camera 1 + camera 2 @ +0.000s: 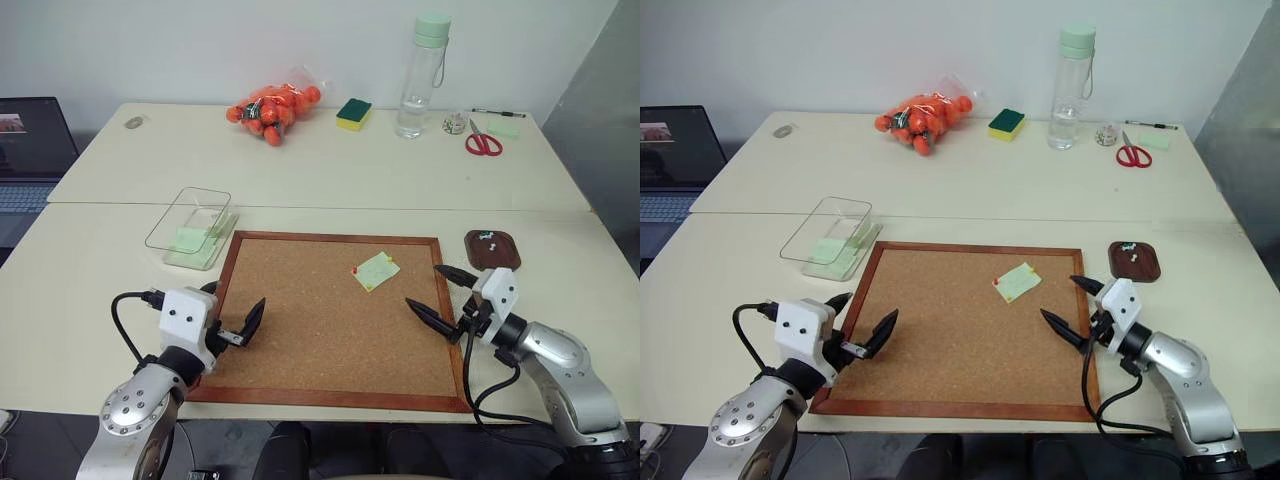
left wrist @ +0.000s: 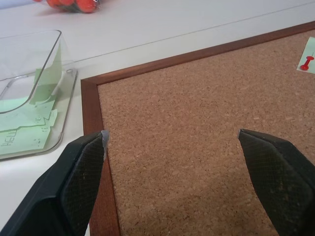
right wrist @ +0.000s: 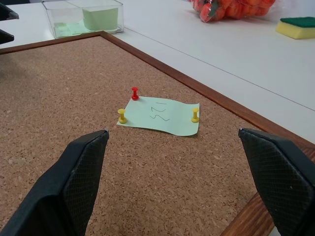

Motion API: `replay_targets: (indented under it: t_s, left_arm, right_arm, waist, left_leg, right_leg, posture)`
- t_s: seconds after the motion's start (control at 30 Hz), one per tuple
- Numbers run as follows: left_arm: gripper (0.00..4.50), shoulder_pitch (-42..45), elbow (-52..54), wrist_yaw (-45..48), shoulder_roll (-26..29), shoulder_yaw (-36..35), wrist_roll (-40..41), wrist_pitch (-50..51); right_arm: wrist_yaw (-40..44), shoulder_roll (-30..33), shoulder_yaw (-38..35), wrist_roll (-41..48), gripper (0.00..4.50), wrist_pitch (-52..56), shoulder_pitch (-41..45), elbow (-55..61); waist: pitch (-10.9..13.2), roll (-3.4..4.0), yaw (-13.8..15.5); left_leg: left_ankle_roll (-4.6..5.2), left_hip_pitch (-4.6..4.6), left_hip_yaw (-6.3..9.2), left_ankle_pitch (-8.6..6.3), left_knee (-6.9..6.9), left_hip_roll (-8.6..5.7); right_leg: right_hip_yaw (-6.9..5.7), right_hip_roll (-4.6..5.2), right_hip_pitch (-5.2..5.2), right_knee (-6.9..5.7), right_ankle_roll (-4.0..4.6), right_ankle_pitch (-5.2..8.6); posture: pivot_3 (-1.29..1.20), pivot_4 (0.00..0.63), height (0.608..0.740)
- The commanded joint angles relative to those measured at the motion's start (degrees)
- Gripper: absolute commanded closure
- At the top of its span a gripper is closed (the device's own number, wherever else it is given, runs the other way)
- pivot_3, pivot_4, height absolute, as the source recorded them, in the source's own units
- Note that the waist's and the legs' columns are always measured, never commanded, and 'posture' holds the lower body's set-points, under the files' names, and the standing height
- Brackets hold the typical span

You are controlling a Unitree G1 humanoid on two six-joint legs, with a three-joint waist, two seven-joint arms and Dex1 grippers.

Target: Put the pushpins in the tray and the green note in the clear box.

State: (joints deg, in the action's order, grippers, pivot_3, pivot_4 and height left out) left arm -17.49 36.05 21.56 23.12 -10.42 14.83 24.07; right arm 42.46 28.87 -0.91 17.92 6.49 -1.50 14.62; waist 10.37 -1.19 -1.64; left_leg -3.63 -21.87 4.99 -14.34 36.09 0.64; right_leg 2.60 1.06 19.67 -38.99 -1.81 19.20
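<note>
Right gripper [image 1: 441,293]: fingers spread wide, empty, hovering over the corkboard's [image 1: 300,320] right edge
Left gripper [image 1: 232,315]: also wide open, at the board's left edge
Green note [image 3: 160,115]: pinned to the cork by pushpins [image 3: 135,93], one red, two yellow
Tray [image 1: 492,249]: right of the board, a couple pins inside I think
Clear box [image 1: 190,226]: off the far-left corner, green notes inside

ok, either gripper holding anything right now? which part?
Nothing held. Left gripper and right gripper are both open and empty over the corkboard. The green note is pinned there by pushpins.
</note>
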Motion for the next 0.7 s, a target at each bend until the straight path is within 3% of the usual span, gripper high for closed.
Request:
replay_targets:
  t_s: [0.03,0.27,0.7]
  left_arm:
    - [0.06,-0.92,1.14,0.38,0.04,0.49,-1.02,-3.07]
    - [0.06,-0.78,0.70,-0.17,0.45,0.87,-2.71,-2.46]
    - [0.06,2.85,-0.44,8.11,4.38,0.74,3.74,-0.93]
  right_arm:
    - [0.26,-0.05,-0.11,-0.25,0.00,-1.58,0.14,0.80]
    - [0.31,-0.01,-0.18,-0.66,0.00,-1.47,-0.19,1.09]
    - [0.40,0.98,-0.71,0.09,0.00,-0.12,-2.87,4.46]
  waist:
    - [0.00,0.00,0.00]
    - [0.00,0.00,0.00]
    - [0.00,0.00,0.00]
  left_leg:
    - [0.00,0.00,0.00,0.00,0.00,0.00]
    - [0.00,0.01,0.02,0.00,0.00,0.02]
    - [0.00,0.01,0.01,0.00,0.00,0.01]
  right_leg:
    - [0.00,0.00,0.00,0.00,0.00,0.00]
    - [-0.01,0.00,0.00,0.00,0.00,0.00]
    - [-0.01,0.00,0.00,0.00,0.00,0.00]
  posture:
    - [0.00,0.150,0.740]
    - [0.00,0.150,0.740]
    - [0.00,0.150,0.740]
